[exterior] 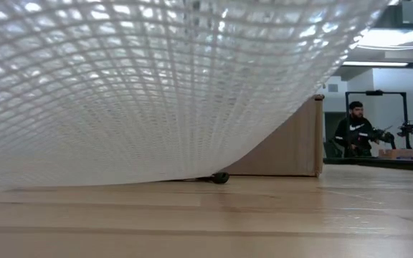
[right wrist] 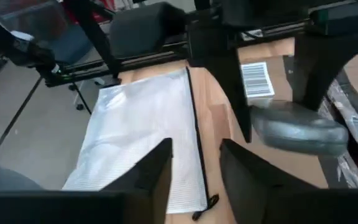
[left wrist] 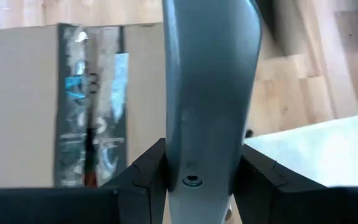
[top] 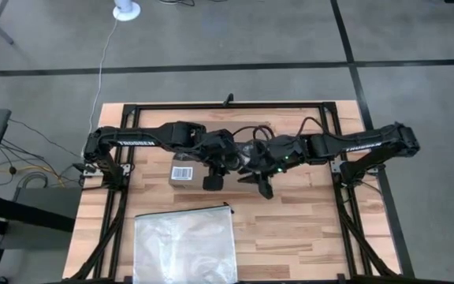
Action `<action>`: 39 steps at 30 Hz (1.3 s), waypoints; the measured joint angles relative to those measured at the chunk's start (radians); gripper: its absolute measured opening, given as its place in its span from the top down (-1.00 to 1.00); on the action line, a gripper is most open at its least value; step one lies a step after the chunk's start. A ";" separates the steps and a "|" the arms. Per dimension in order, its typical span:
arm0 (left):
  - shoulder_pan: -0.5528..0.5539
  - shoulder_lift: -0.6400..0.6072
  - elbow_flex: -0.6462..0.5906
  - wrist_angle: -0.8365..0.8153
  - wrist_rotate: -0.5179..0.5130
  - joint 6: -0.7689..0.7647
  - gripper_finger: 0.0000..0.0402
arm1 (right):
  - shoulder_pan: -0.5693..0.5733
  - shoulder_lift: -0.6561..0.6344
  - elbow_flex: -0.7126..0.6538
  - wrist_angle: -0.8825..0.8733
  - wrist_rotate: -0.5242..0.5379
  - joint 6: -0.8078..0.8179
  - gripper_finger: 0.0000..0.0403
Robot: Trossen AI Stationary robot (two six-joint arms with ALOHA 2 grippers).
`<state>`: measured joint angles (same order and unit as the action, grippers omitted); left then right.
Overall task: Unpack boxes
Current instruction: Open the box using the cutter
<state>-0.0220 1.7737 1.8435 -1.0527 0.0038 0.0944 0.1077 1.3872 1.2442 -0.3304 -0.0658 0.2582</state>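
A wooden desk (top: 306, 229) is seen from above, with two dark robot arms reaching in from either side and meeting near its middle. A brown cardboard box (left wrist: 17, 106) is lying flat on the desk towards the left of centre, under the left arm's forward end. A dark printed tape strip (left wrist: 92, 106) is running down its top face, and a white barcode label (right wrist: 257, 79) is showing on it.

The left hand (top: 213, 180) is hanging over the box's middle. Its fingers are clamping a smooth grey tool (left wrist: 210, 93), which is pointing out over the box and the desk. The right hand (right wrist: 194, 162) is hovering just beside the left hand, above the box's right end. Its fingers are spread apart and holding nothing.

A clear mesh zip bag (top: 185, 244) is lying on the near part of the desk, apart from the box. In the room behind, a person (exterior: 355, 129) in dark clothing is standing.
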 joint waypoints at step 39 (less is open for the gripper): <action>0.008 -0.015 0.001 -0.004 0.020 0.002 0.41 | -0.031 0.093 0.081 -0.035 0.114 -0.180 -0.08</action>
<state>-0.0135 1.7584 1.8446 -1.0567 0.0242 0.0965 0.0765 1.4807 1.3254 -0.3656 0.0479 0.0784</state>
